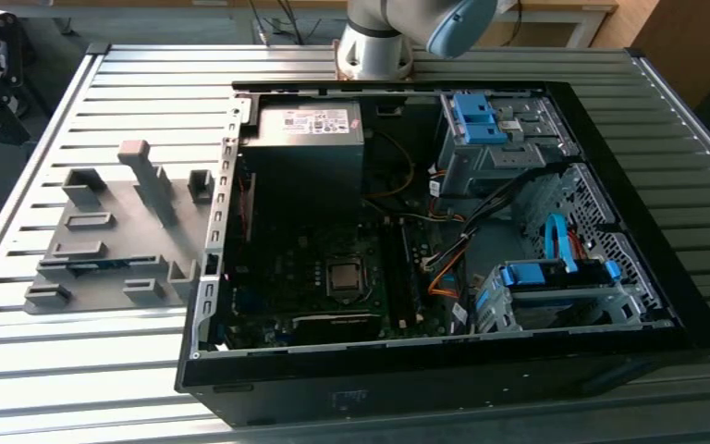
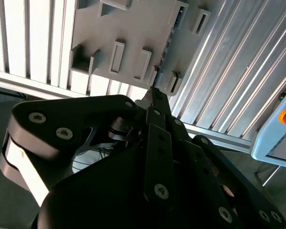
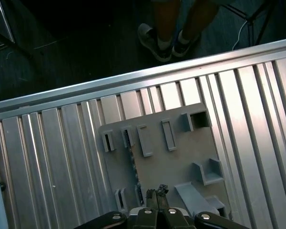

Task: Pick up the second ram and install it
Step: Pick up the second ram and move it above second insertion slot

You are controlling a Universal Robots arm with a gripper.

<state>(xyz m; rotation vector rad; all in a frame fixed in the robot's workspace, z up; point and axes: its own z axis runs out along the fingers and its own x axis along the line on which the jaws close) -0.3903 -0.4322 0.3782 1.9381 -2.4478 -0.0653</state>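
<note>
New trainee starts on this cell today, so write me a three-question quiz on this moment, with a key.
1. True or false: the gripper is shut on the ram stick.
2. In the exterior view, the grey holder lies: A) on the table, to the exterior view's left of the computer case; B) to the exterior view's right of the case; C) inside the case.
3. In the first wrist view, where does the ram stick sit?

Key:
1. False. The gripper is shut and empty, above the grey holder.
2. A.
3. In the grey holder, standing on edge.
</note>
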